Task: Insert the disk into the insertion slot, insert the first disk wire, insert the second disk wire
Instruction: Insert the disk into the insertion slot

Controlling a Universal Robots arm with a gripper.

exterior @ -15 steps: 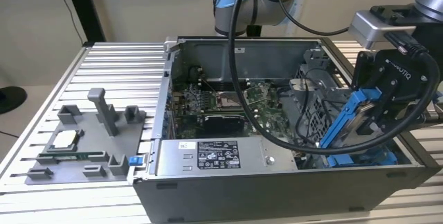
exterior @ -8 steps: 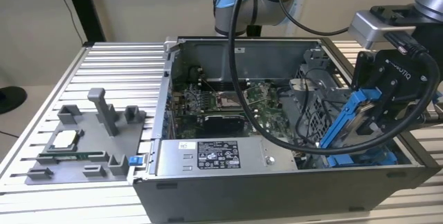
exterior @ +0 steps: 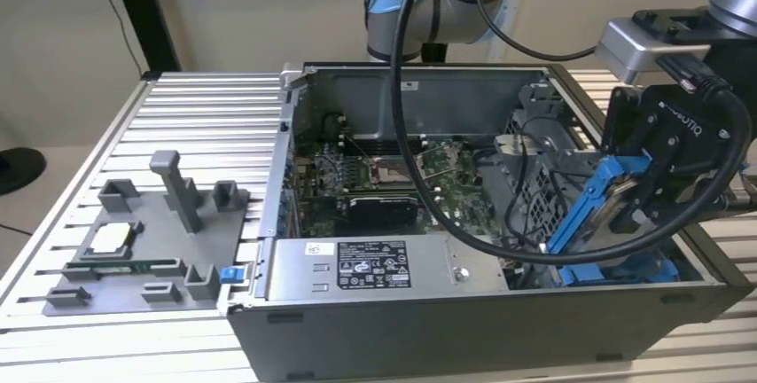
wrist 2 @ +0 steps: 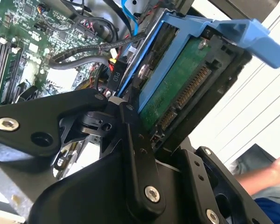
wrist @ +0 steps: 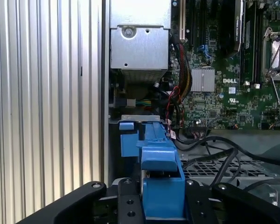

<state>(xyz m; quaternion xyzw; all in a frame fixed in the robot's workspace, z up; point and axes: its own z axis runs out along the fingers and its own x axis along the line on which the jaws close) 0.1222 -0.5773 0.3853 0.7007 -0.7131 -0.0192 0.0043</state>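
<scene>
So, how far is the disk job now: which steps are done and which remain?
Done: picking up the disk and bringing it to the drive cage. In hand: the fingers are opening to let go of the disk, tilted above the drive cage, not seated in it. Left: seating it and plugging both wires; the disk's connector is bare in the second wrist view.

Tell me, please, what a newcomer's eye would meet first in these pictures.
The bright blue-framed disk, tilted in the black claw, stands out at the exterior view's right, at the end of the open computer case. Next comes the green motherboard inside the case.
</scene>
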